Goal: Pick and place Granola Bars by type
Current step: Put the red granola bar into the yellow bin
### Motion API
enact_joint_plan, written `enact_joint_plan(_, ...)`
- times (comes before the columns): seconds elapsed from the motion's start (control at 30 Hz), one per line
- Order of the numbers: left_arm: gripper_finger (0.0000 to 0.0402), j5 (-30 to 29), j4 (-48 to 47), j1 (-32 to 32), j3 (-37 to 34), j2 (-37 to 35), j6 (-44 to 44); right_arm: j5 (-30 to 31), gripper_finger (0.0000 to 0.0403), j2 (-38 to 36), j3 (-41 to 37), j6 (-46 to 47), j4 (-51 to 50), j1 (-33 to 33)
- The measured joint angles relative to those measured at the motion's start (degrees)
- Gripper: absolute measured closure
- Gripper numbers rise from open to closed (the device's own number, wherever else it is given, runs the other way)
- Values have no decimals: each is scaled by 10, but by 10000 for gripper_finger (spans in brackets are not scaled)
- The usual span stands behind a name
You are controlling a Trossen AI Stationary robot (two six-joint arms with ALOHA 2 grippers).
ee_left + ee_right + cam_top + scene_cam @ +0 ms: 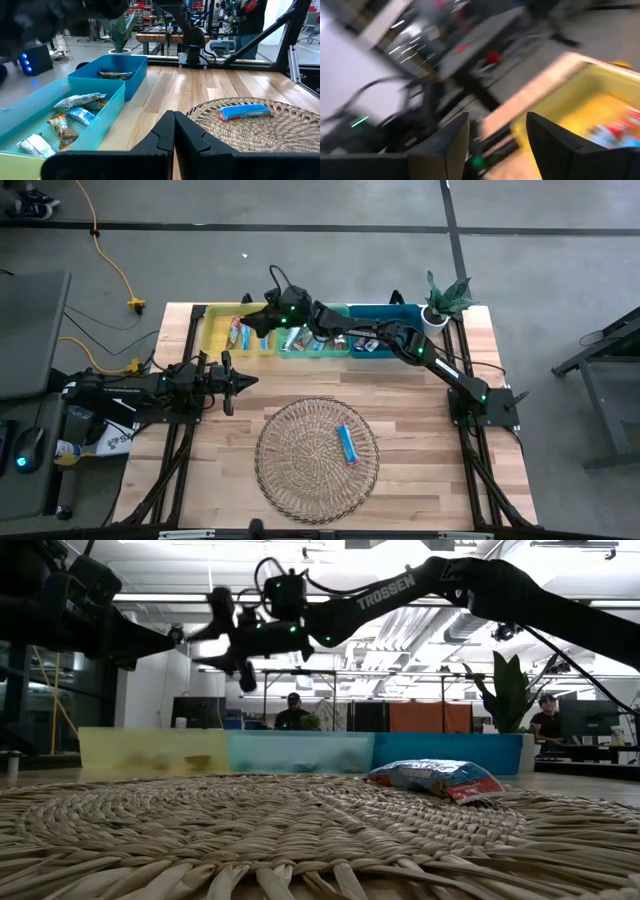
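Note:
One blue-wrapped granola bar (pixel 346 443) lies flat on the round wicker mat (pixel 300 470) at the table's near middle; it also shows in the low view (pixel 435 778) and the left wrist view (pixel 245 111). More bars lie in the yellow bin (pixel 214 332), the teal bin (pixel 112 100) and the blue bin (pixel 135 67) along the far edge. My right gripper (pixel 254 320) hovers open above the yellow bin, with nothing between its fingers (pixel 497 125). My left gripper (pixel 240 383) waits shut at the table's left.
A potted plant (pixel 445 298) stands at the far right corner beside the blue bin. My right arm (pixel 400 340) stretches across the blue and teal bins. Bare wood shows between the mat and the bins. People sit in the room beyond the table.

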Motion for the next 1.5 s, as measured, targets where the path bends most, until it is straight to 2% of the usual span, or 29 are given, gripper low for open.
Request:
enact_joint_plan(0.2, 401, 0, 0, 0, 0, 0, 0, -192, 221, -32, 0, -128, -6, 1)
enact_joint_plan(0.3, 401, 0, 0, 0, 0, 0, 0, -238, 221, -62, 0, -218, -54, 12)
enact_joint_plan(0.37, 401, 0, 0, 0, 0, 0, 0, -247, 221, -90, 0, -281, -107, 20)
enact_joint_plan(0.47, 401, 0, 0, 0, 0, 0, 0, -243, 221, -137, 0, -377, -194, 33)
enact_joint_plan(0.57, 401, 0, 0, 0, 0, 0, 0, -214, 221, -183, 0, -474, -311, 49)
enact_joint_plan(0.67, 401, 0, 0, 0, 0, 0, 0, -141, 221, -226, 0, -572, -441, 76)
enact_joint_plan(0.77, 401, 1, 0, 0, 0, 0, 0, -39, 221, -261, 0, -627, -562, 109)
enact_joint_plan(0.83, 401, 1, 0, 0, 0, 0, 0, 42, 221, -278, 0, -624, -638, 132)
enact_joint_plan(0.93, 401, 2, 0, 0, 0, 0, 0, 137, 221, -292, 0, -569, -731, 171)
enact_joint_plan(1.03, 401, 2, 0, 0, 0, 0, 0, 188, 221, -297, 0, -489, -811, 214)
enact_joint_plan(1.23, 401, 2, 0, 0, 0, 0, 0, 203, 221, -297, 0, -360, -946, 295)
enact_joint_plan(1.5, 401, 2, 0, 0, 0, 0, 0, 210, 221, -297, 0, -168, -979, 366)
